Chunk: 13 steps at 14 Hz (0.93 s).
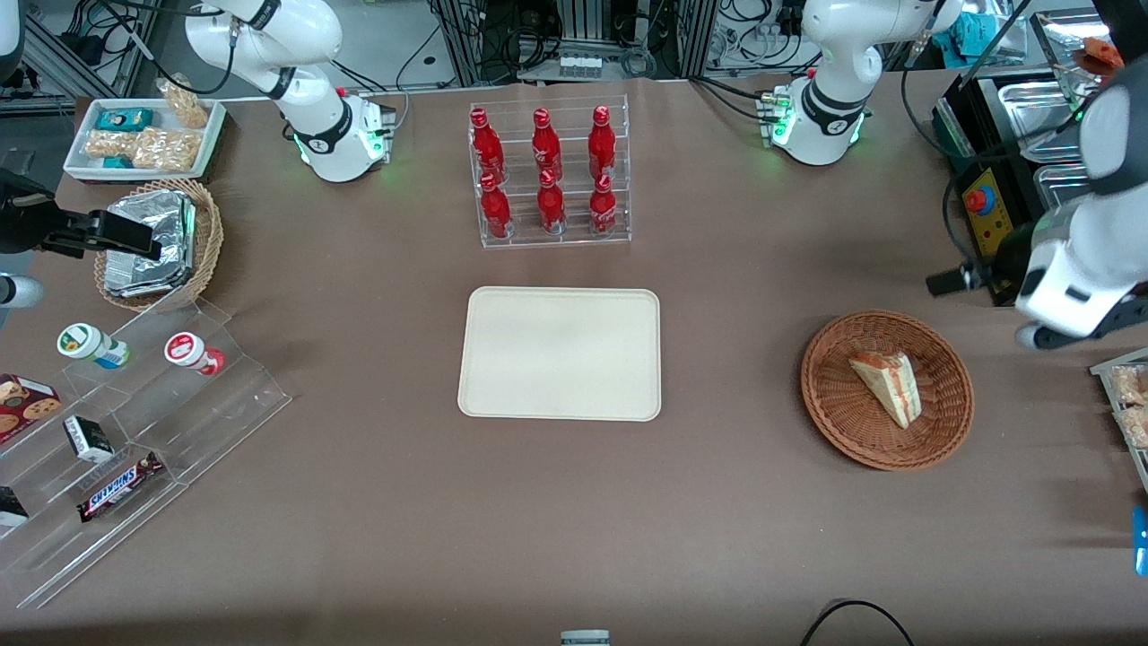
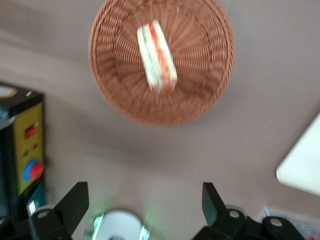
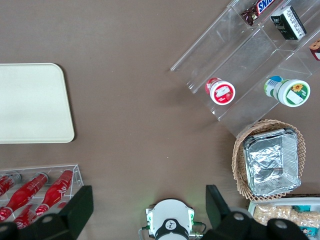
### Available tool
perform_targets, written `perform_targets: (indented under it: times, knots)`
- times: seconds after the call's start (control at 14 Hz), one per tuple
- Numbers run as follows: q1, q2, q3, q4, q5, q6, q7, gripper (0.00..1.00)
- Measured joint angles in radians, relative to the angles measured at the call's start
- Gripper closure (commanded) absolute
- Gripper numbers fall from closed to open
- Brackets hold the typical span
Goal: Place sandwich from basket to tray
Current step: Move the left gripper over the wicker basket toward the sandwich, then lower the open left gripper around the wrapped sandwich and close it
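The sandwich (image 1: 888,388), a white-bread wedge with orange-red and green layers, lies on its side in the round brown wicker basket (image 1: 834,422) toward the working arm's end of the table. The cream tray (image 1: 560,354) sits bare at mid-table, well apart from the basket. My gripper (image 1: 991,309) hangs high above the table beside the basket, farther from the front camera than the sandwich. In the left wrist view the gripper (image 2: 145,200) is open, only brown table and the white base of an arm between its fingers, with the sandwich (image 2: 157,57), the basket (image 2: 200,95) and a corner of the tray (image 2: 302,167) ahead.
A clear rack of red bottles (image 1: 549,175) stands farther from the front camera than the tray. A black and yellow control box with a red button (image 1: 982,215) sits near the basket. Toward the parked arm's end are a stepped acrylic snack shelf (image 1: 134,431) and a foil-packet basket (image 1: 157,242).
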State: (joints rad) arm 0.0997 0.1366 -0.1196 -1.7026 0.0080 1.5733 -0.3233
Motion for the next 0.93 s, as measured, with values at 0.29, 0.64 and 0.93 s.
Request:
perform_targets:
  times: [0.29, 0.64, 0.93]
  knots:
    - [0.001, 0.006, 0.000, -0.263, -0.002, 0.375, -0.013, 0.00]
    - [0.003, 0.070, 0.000, -0.356, -0.003, 0.603, -0.066, 0.00]
    - [0.016, 0.112, 0.002, -0.432, -0.003, 0.773, -0.069, 0.00]
